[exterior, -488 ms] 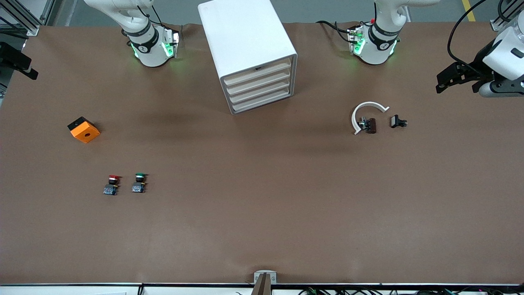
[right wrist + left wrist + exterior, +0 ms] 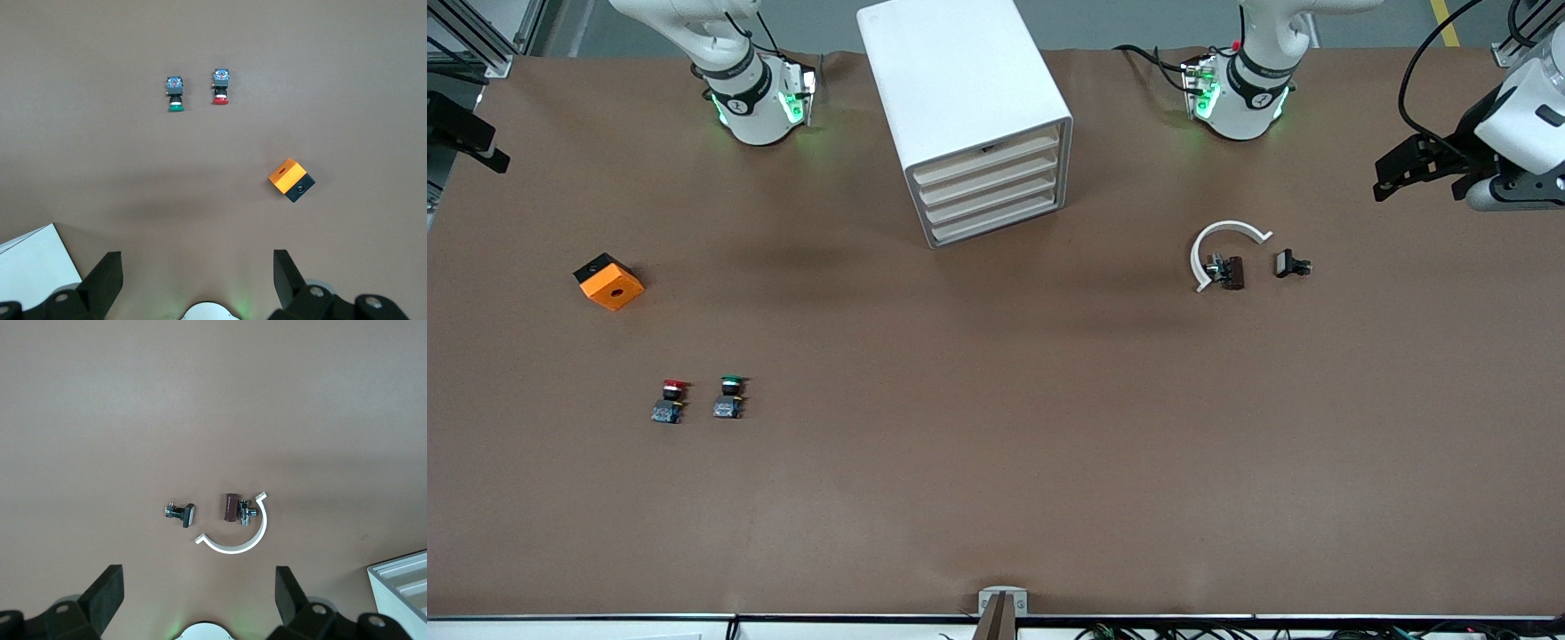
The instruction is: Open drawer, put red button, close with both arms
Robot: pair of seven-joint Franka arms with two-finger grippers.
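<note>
The red button (image 2: 670, 400) lies on the brown table near the right arm's end, beside a like green button (image 2: 730, 396); both also show in the right wrist view, the red button (image 2: 220, 87) and the green button (image 2: 175, 93). The white drawer cabinet (image 2: 987, 191) stands between the arm bases with all its drawers shut. My left gripper (image 2: 200, 587) is open and empty, high over the left arm's end of the table (image 2: 1396, 173). My right gripper (image 2: 197, 267) is open and empty, high over the right arm's end (image 2: 467, 138).
An orange and black box (image 2: 609, 282) sits farther from the front camera than the buttons. A white C-shaped clip (image 2: 1223, 244), a brown part (image 2: 1232, 272) and a small black part (image 2: 1291, 264) lie near the left arm's end.
The left arm's hand has shifted very slightly. Nothing on the table has moved.
</note>
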